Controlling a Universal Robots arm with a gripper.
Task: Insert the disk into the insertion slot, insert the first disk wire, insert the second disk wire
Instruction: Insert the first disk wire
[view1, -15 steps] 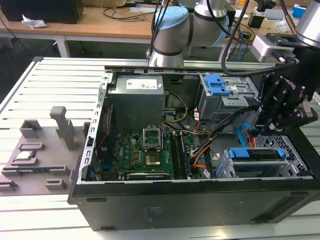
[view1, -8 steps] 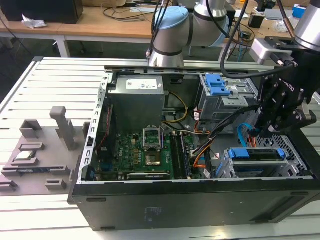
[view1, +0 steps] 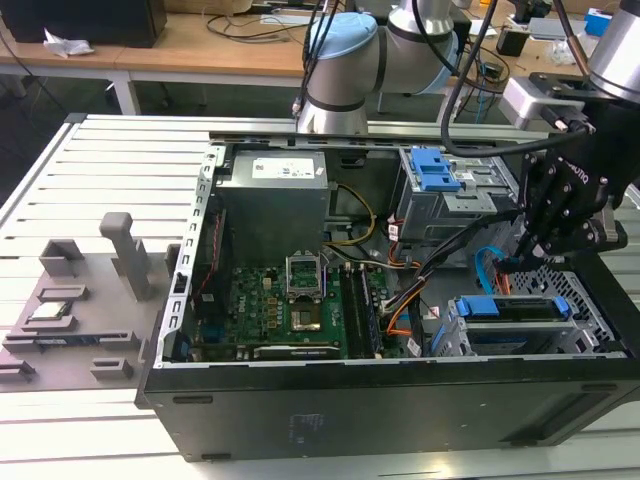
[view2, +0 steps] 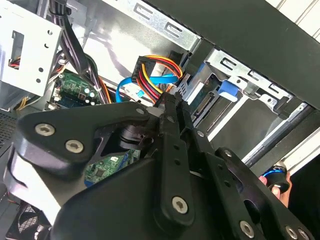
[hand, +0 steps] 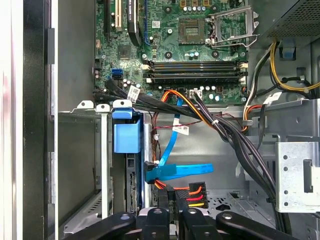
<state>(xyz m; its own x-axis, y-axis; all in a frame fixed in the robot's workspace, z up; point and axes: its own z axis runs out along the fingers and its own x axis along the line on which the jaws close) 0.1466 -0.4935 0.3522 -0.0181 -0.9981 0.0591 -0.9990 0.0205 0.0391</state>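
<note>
Exterior view: an open computer case (view1: 380, 400) is seen lying on a grey slatted table (view1: 100, 170). The robot arm (view1: 340, 60) is seen behind the case. The black gripper (view1: 520, 262) is reached down into the case at the exterior view's right.

The disk (view1: 510, 320) is seated in the insertion slot (view1: 575, 285), in the near corner of the case at the exterior view's right. Its bright blue frame is seen along the top of the grey metal cage. A taller grey bay with blue latches (view1: 440, 175) is placed behind the slot, and the green board (view1: 290, 300) is laid in the middle of the case.

In both wrist views the fingers of the gripper (hand: 174, 192) are seen pressed close together. They are beside the dark plug of the first disk wire (hand: 194, 191), a bundle of orange, red and black strands. The plug is just beside the back edge of the disk (hand: 132, 185), but it cannot be told if they are touching.

The second disk wire (hand: 182, 171), thin, flat and light blue, is draped just above this plug. Its small dark plug is found near the disk's edge, and it cannot be told if it is pushed in. From there the wire is run up toward the green board (hand: 185, 35).

In the second wrist view the gripper (view2: 172, 100) is seen with the first disk wire (view2: 155, 67) and the second disk wire (view2: 150, 80) looped close behind its tips.
</note>
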